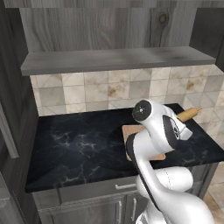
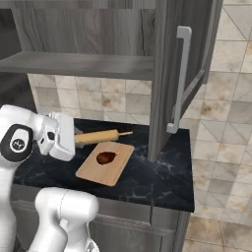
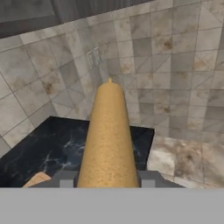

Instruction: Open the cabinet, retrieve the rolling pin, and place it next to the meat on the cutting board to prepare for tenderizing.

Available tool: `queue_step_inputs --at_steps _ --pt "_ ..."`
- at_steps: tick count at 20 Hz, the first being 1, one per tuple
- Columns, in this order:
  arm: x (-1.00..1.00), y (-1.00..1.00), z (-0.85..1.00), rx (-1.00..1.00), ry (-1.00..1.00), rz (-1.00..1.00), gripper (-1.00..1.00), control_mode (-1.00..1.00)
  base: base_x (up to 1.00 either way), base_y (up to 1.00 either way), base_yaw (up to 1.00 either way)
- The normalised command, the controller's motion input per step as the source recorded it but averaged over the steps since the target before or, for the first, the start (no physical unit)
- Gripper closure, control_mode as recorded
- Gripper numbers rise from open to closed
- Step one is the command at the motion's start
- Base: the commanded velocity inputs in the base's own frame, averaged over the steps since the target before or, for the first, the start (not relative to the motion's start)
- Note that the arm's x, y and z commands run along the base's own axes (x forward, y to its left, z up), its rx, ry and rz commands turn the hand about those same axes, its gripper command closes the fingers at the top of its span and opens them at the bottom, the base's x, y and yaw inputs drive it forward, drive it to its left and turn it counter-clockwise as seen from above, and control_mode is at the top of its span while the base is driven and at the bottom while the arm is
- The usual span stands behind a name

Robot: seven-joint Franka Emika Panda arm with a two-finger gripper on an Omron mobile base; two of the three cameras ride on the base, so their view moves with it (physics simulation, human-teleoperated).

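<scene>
**A:** What is hidden here?

**B:** Much of the cutting board [image 1: 131, 130] in the left base view: the white arm stands in front of it, leaving a corner and an edge strip visible. The meat [image 2: 106, 158] cannot be seen from that side at all, though the right base view shows it plainly, a dark glossy lump near the middle of the board. The gripper [image 3: 107, 181] is also hard to read from the base cameras, because the hand's white housing covers the fingers.

**A:** And the rolling pin [image 2: 98, 136]?

**B:** It is clamped between the two fingers; the hand view shows a grey finger pressed to each side of the tan barrel. One end is buried in the hand, so the full length is cut off. It hangs above the black counter [image 2: 147, 182], just behind the board's far edge, not touching the board.

**A:** Which way does it point?

**B:** Its long axis lies close to level, running along the board's back edge. The free tapered handle points away from the hand, toward the open door of the cabinet [image 2: 167, 74] and the tiled wall [image 3: 175, 65]. In the left base view that tip [image 1: 189, 114] and part of the barrel poke out beyond the arm, to the right of the board.

**A:** The cabinet itself?

**B:** Its door stands swung out above the counter, to the right of the board, silver bar handle [image 2: 178, 78] facing the camera.
</scene>
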Motion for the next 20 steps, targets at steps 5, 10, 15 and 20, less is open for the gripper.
queue_step_inputs --at_steps 5,10,15,20 --pt "0.5 -0.1 -0.48 0.0 0.0 -0.01 1.0 -1.0 0.0 0.0 0.0" --pt "0.37 0.0 -0.41 0.0 0.01 0.0 1.0 -1.0 0.0 0.0 0.0" --pt "0.29 0.0 -0.44 0.0 0.0 0.0 1.0 -1.0 0.0 0.0 0.0" --pt "0.34 0.0 -0.58 0.0 0.0 0.01 1.0 -1.0 0.0 0.0 0.0"
